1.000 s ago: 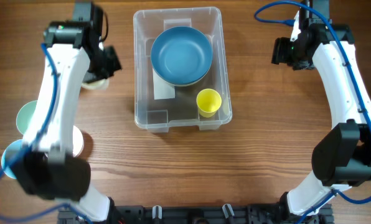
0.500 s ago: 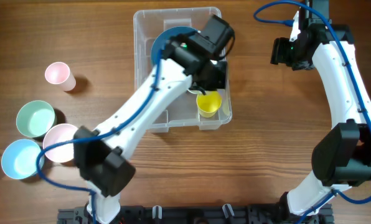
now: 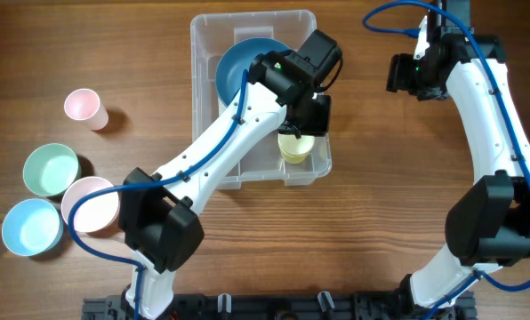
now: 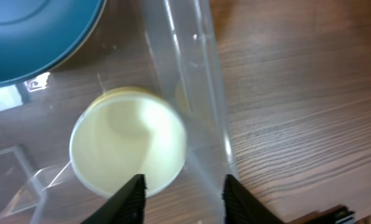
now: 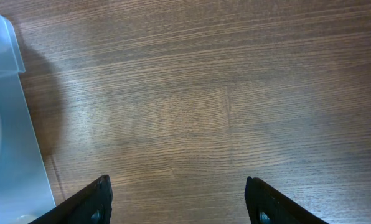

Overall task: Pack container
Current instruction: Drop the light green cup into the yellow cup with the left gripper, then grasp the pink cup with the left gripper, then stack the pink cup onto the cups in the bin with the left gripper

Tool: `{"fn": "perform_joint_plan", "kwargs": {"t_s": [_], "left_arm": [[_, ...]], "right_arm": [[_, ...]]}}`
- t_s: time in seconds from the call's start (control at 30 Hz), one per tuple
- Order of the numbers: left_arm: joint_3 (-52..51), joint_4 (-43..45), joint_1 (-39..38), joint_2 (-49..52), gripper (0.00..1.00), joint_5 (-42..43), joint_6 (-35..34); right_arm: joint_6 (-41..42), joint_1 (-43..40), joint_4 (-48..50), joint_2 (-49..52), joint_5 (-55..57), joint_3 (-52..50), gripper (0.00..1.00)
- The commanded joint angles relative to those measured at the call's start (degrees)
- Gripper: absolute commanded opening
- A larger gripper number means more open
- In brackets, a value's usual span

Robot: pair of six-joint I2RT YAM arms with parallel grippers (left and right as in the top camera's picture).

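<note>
L gripper (image 4: 184, 196) open & empty over pale cup (image 4: 129, 139), tucked in container (image 4: 195, 74) corner beside bowl (image 4: 30, 31), prob. to save room; R gripper (image 5: 179, 193) wide open, idle.

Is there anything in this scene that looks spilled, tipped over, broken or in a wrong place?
Nothing stands out. The blue bowl and the pale yellow cup sit upright inside the container, with no spill or crack visible.

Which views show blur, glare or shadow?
Left wrist: the cup looks slightly soft, and the wall of the container carries streaky glare. Right wrist: the wooden table is sharp, with a soft shadow beside the container. Overhead: evenly lit and sharp.
</note>
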Motion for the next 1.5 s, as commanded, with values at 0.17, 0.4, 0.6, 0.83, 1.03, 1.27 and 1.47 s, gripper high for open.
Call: {"fn": "perform_joint_plan", "kwargs": {"t_s": [0.17,0.4,0.6,0.83,1.03,1.27,1.47], "left_arm": [[0.1,-8.3,25.3,-20.0,0.69,-24.6,0.3],[-0.4,-2.6,59.8,-5.7,0.7,-10.0,2.3],[-0.4,0.4,59.3,7.3,0.68,-9.1,3.3],[-0.4,2.6,57.5,7.8,0.68,-9.1,4.5],[-0.4,5.1,56.3,11.9,0.68,-10.2,4.8],[-0.4,4.2,56.3,15.0,0.22,-10.2,4.8],[-0.2,2.2,55.8,10.9,0.04,-11.3,4.4]], "right_arm": [[1.1,0.0,-0.1,0.2,-0.9,0.2,0.69],[1.1,0.0,-0.3,0.7,-0.9,0.2,0.69],[1.1,0.0,-0.5,0.7,-0.9,0.2,0.69],[1.0,0.0,-0.6,0.7,-0.9,0.2,0.69],[1.1,0.0,-0.9,0.7,-0.9,0.2,0.69],[1.0,0.0,-1.0,0.7,-0.9,0.2,0.69],[1.0,0.0,-1.4,0.7,-0.9,0.2,0.69]]}}
